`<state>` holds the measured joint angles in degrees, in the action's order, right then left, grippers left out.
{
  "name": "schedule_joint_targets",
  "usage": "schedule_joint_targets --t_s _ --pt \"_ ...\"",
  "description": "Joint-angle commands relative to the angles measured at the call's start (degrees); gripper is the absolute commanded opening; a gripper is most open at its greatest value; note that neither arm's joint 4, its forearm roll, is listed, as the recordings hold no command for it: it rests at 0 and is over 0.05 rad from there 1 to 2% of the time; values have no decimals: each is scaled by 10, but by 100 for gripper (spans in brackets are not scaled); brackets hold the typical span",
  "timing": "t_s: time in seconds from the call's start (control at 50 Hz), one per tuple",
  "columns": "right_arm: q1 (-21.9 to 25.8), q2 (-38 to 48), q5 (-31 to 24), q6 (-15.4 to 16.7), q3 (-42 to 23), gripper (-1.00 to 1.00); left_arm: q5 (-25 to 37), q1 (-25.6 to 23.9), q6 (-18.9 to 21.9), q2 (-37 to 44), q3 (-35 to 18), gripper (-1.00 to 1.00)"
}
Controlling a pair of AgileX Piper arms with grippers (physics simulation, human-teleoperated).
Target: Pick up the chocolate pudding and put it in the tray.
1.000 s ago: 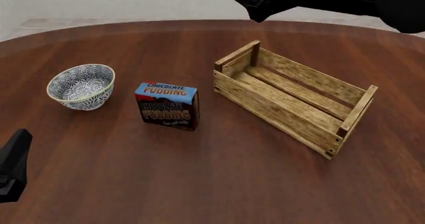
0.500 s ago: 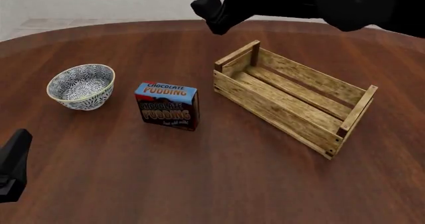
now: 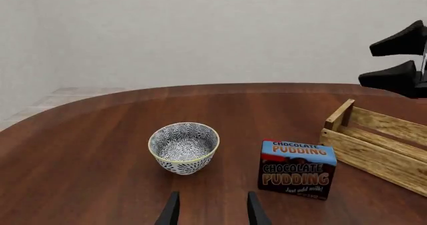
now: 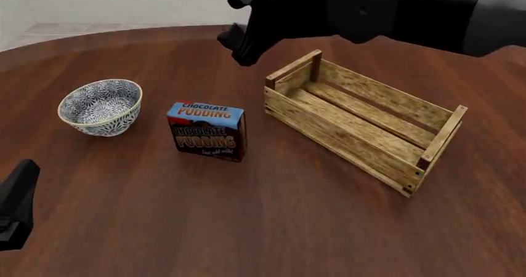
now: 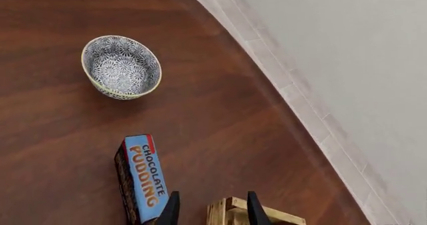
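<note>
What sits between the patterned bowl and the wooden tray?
The chocolate pudding stands upright between the bowl and the tray, touching neither; the front view shows it.

Matte black arms; right hand point(image 4: 239, 23) with 2 tapered fingers.

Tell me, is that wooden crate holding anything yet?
Empty. The tray shows only bare slats inside, and the chocolate pudding stands upright on the table beside it.

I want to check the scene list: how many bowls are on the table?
1. The bowl, blue-white patterned, stands on the left part of the table, to the left of the pudding carton and apart from it. No other bowl shows in any view.
</note>
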<state>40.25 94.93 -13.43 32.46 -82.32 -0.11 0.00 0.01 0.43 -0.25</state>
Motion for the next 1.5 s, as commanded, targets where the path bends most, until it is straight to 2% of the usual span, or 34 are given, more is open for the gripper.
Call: schedule_joint_targets --t_s 0.02,0.34,0.6,1.5 --pt "-1 40 -16 21 -26 100 0 0 0 0 0 100" --pt "26 70 -33 36 -33 100 0 0 0 0 0 100" --pt "21 95 -65 22 -56 100 0 0 0 0 0 100" --pt "55 93 -85 54 -19 100 0 0 0 0 0 100"
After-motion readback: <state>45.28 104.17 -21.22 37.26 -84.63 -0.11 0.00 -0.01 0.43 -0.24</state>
